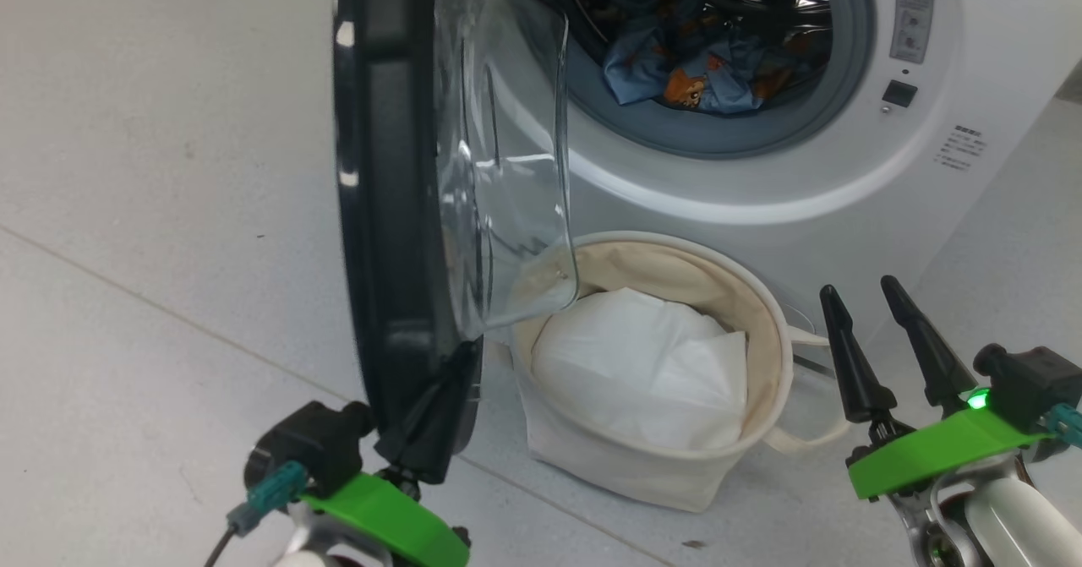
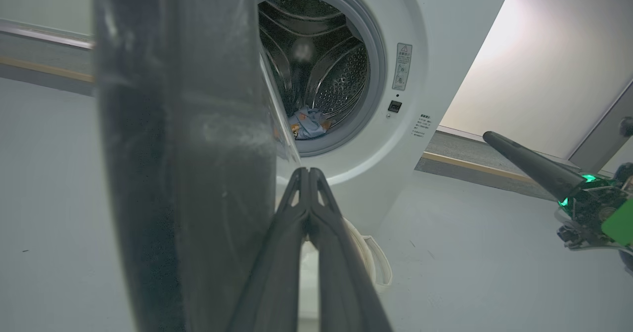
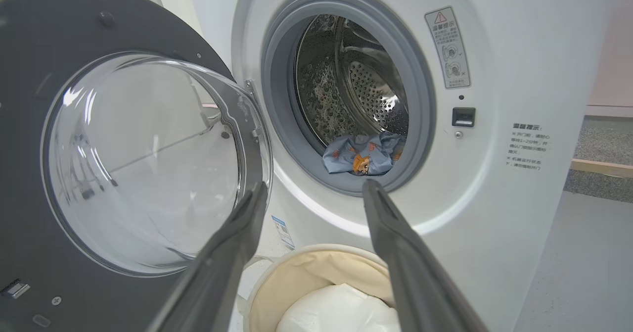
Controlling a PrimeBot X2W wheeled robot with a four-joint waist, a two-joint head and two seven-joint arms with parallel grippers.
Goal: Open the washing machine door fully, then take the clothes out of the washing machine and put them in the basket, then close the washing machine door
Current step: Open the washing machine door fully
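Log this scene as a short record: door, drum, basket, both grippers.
door: washing machine door open, swung well out from the washing machine
drum: clothes lie at the front of the drum, blue with orange figures
basket: basket stands on the floor below the drum mouth and holds a white sheet, none of the clothes
left gripper: left gripper shut, at the door's lower edge; contact unclear
right gripper: right gripper open, holding nothing, to the right of the basket
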